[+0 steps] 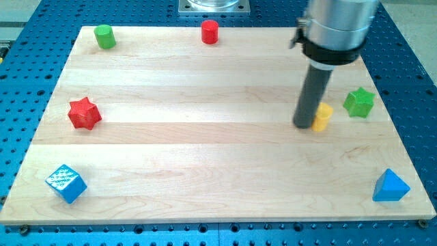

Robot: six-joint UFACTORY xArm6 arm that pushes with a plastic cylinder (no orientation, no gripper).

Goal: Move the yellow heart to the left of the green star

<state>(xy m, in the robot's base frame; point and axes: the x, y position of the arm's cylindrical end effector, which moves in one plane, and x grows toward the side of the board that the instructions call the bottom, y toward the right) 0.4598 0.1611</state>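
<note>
On the desk (pixel 205 150), my tip (pixel 302 126) sits right-centre, touching the yellow block (pixel 323 117) from its left, w/ the green star (pixel 358 102) just right of that block, not touching. Far edge: green cylinder (pixel 104 36) at far left, red cylinder (pixel 209 31) approx. mid. Red star (pixel 85 113) mid-left; blue cube (pixel 66 183) near-left corner, blue triangular block (pixel 390 186) near-right corner.
</note>
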